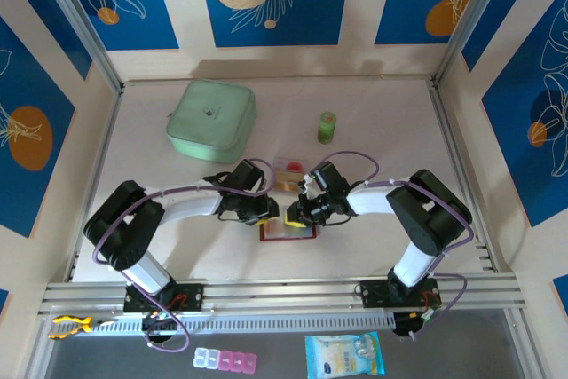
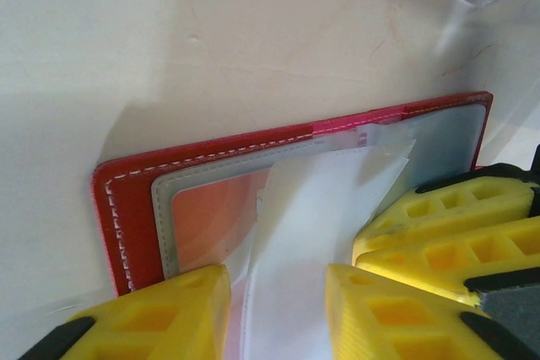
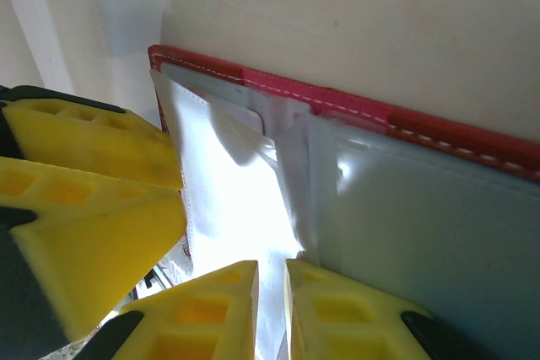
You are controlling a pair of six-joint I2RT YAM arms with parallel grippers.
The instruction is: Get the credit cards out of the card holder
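Observation:
The red card holder [image 1: 287, 231] lies open on the table between both arms, grey inside up [image 2: 160, 200]. An orange credit card [image 2: 207, 221] sits in its left clear pocket. A clear pocket sleeve [image 2: 312, 208] is lifted off the wallet. My left gripper [image 2: 277, 314] is open and straddles this sleeve with a wide gap. My right gripper [image 3: 270, 309] is shut on the sleeve's edge [image 3: 228, 200], its fingers nearly touching. The two grippers [image 1: 271, 214] [image 1: 299, 212] sit close together over the holder. The right pocket [image 3: 422, 225] lies flat against the red cover.
A clear plastic box [image 1: 288, 172] with orange and red things in it lies just behind the wallet. Further back stand a small green bottle [image 1: 327, 127] and a large pale-green square pouch [image 1: 211, 119]. Rails border the table's sides and front.

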